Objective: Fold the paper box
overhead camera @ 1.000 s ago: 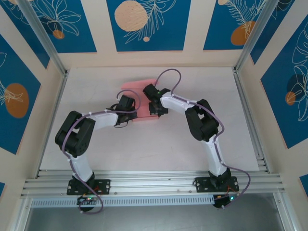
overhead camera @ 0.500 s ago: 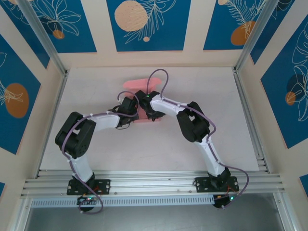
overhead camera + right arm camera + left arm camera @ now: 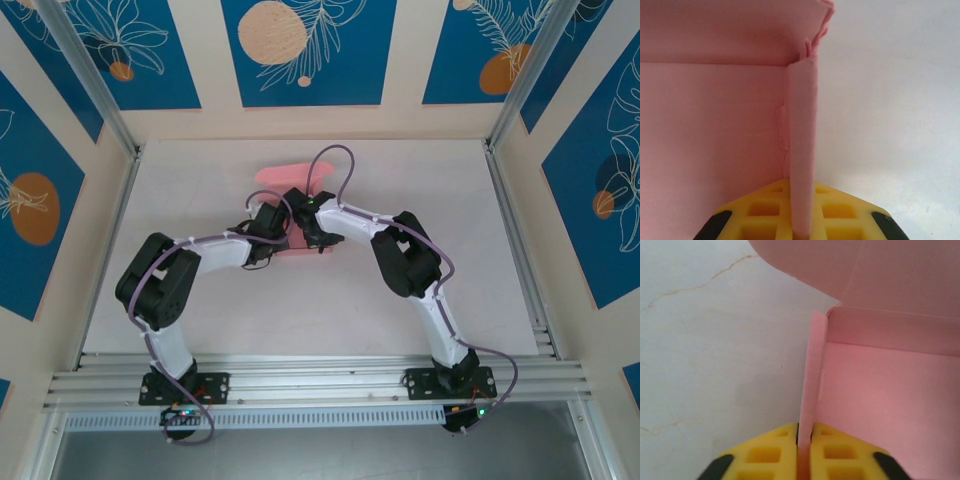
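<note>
Both jaws are clamped on the paper box (image 3: pixel 287 177). The left gripper (image 3: pixel 804 434) pinches one upright side wall (image 3: pixel 812 370) and the right gripper (image 3: pixel 802 200) pinches the opposite wall (image 3: pixel 802 125). Over the last second the right arm swung in toward the left and the pink patch narrowed — then barely any motion. We judge both sides raised, top closing left. Box sits mid-table (image 3: pixel 400 290), toward the far side — between the wrists.

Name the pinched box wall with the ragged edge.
The paper box wall in the right gripper: its edge is frayed; the left gripper's wall is smooth.
</note>
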